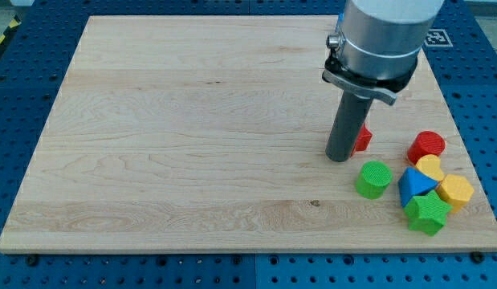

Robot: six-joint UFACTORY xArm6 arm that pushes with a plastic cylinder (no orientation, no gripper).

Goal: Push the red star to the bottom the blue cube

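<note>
my tip [340, 158] touches the red star [363, 138], half hidden just to its right, while the blue cube [414, 186] lies behind my arm, near the board's top edge; no hand exists to spread or pinch

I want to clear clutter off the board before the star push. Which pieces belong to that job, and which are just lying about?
In the job: red star, partly hidden behind my tip; blue cube.

Lying about: red cylinder, green cylinder, yellow heart, yellow block, blue triangle, green star.

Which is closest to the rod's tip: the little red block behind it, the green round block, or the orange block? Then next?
From my tip:
1. Red block, partly hidden right beside the rod.
2. Green round block, lower right.
3. Orange block, far right near the board's edge.
</note>
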